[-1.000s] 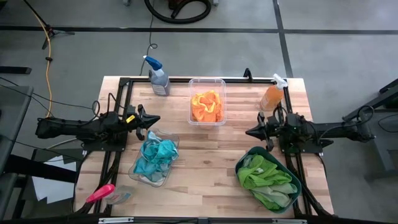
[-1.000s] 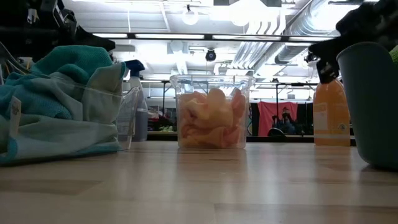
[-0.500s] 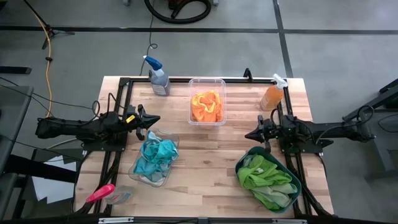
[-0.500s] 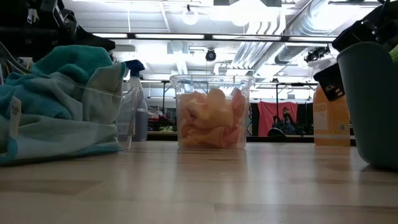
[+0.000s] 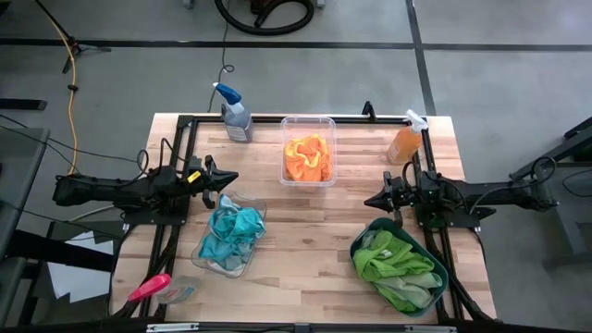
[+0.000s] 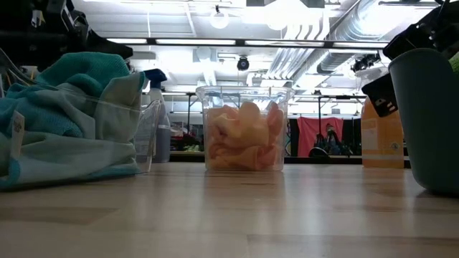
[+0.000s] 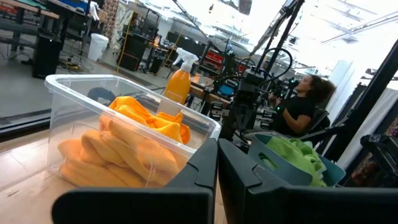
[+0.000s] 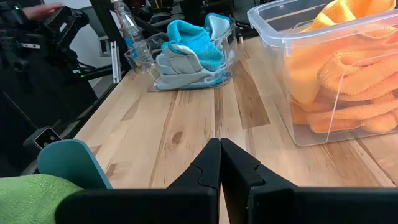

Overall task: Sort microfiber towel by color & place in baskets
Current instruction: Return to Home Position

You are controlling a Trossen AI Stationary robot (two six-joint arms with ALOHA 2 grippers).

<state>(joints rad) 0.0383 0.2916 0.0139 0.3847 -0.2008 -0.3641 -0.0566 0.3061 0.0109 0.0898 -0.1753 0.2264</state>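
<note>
Orange towels (image 5: 308, 157) fill the clear deep tub (image 5: 308, 123) at the far middle of the table. Blue towels (image 5: 231, 231) lie in the clear shallow dish (image 5: 255, 205) near the left. Green towels (image 5: 396, 262) lie in the dark teal basin (image 5: 363, 239) at the near right. My left gripper (image 5: 231, 178) hovers shut just beyond the dish's far edge, its fingers (image 7: 208, 171) pointing toward the tub. My right gripper (image 5: 368, 200) hovers shut at the basin's far corner, with its fingers (image 8: 211, 163) pointing left across the table.
A blue-capped spray bottle (image 5: 236, 116) stands at the far left and an orange spray bottle (image 5: 405, 141) at the far right. A pink-headed spray bottle stands at the near left corner. Bare wood (image 5: 310, 231) stretches between the containers. A person (image 7: 301, 106) sits beyond the table.
My right gripper has dipped slightly down and toward the near edge beside the basin, then held still. It stays shut. Towels and containers have not moved.
</note>
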